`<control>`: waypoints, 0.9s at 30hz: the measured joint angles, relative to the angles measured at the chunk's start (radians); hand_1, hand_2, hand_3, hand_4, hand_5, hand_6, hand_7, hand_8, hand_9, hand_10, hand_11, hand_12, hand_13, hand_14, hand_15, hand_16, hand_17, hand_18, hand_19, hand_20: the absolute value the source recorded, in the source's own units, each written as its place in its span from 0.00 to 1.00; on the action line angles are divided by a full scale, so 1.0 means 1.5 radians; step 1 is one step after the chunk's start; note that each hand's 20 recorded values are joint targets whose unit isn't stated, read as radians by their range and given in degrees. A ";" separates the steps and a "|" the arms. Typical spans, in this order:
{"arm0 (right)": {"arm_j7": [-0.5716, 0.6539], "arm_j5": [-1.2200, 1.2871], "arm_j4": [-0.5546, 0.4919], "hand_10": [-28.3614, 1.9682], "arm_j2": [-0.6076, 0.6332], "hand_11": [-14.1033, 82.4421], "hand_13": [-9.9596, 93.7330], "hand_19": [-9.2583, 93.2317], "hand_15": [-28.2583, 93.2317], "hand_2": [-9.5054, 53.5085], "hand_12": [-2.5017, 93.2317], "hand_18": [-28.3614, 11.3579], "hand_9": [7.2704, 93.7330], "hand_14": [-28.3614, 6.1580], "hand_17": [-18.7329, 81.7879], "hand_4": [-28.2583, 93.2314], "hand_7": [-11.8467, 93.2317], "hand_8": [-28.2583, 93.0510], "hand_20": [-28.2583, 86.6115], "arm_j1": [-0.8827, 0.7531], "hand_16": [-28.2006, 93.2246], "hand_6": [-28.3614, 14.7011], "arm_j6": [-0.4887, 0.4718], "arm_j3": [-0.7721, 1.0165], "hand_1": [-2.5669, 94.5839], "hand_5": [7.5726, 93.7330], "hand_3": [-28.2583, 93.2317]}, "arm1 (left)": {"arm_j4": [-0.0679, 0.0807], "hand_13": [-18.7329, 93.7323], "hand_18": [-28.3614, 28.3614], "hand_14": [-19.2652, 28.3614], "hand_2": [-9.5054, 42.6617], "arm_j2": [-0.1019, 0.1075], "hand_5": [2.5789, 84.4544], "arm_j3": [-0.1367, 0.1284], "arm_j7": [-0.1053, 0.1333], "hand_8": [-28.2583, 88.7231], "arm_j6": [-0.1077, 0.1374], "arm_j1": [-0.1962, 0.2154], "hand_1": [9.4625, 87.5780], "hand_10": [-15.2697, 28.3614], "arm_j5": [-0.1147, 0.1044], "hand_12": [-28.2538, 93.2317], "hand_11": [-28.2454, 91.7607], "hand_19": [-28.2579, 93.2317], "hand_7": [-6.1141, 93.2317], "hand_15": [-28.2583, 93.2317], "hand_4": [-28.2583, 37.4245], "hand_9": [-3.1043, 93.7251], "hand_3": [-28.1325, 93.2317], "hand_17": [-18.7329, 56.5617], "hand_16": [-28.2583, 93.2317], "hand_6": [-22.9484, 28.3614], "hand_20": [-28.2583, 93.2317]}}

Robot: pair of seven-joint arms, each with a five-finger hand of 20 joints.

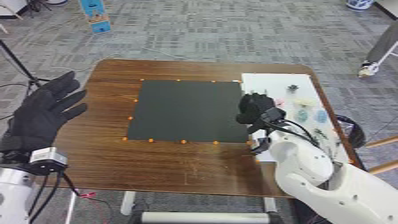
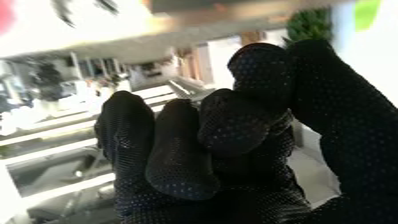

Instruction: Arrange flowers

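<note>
In the head view, my right hand is over the left part of the white sheet, beside the black mat. In the right wrist view, the fingers of my right hand are curled in toward the thumb, and no held flower can be made out. On the sheet lie a dark sprig, a pink flower, a cream flower, two blue-green pieces and thin dark stems toward the near end. My left hand is raised with straight fingers off the table's left side.
Small orange markers run around the mat on the brown table. A dark bin stands past the table's right edge, and a black tripod stands at the far left. A person's leg is on the floor at right.
</note>
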 measured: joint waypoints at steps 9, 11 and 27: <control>0.000 0.025 -0.016 0.62 -0.025 0.75 0.84 1.00 0.92 0.00 0.44 0.16 0.91 0.53 0.66 0.00 0.58 0.16 0.89 0.028 0.58 0.69 -0.095 0.057 0.28 0.87 0.85 | 0.000 0.36 0.87 0.67 0.00 -0.002 0.31 0.010 -0.002 0.16 -0.003 -0.006 0.21 0.59 0.000 0.36 0.36 0.58 0.24 0.41 0.00 0.30 0.80 0.12 0.26 0.47 0.30; 0.004 0.030 -0.024 0.60 -0.012 0.74 0.81 1.00 0.91 0.00 0.44 0.16 0.87 0.52 0.62 0.00 0.56 0.16 0.85 0.016 0.58 0.68 -0.133 0.078 0.30 0.84 0.84 | 0.000 0.36 0.87 0.67 0.00 -0.004 0.31 0.010 -0.002 0.16 -0.002 -0.004 0.21 0.59 0.000 0.36 0.36 0.58 0.24 0.41 0.00 0.30 0.79 0.12 0.26 0.47 0.30; -0.208 -0.004 -0.022 0.57 0.168 0.73 0.57 0.86 0.88 0.00 0.45 0.26 0.54 0.55 0.42 0.00 0.52 0.10 0.74 -0.233 0.56 0.73 -0.049 0.259 0.38 0.53 0.93 | 0.002 0.36 0.87 0.67 0.00 -0.009 0.31 0.025 -0.004 0.16 -0.002 -0.003 0.20 0.58 0.002 0.36 0.36 0.58 0.24 0.41 0.00 0.29 0.80 0.12 0.26 0.47 0.30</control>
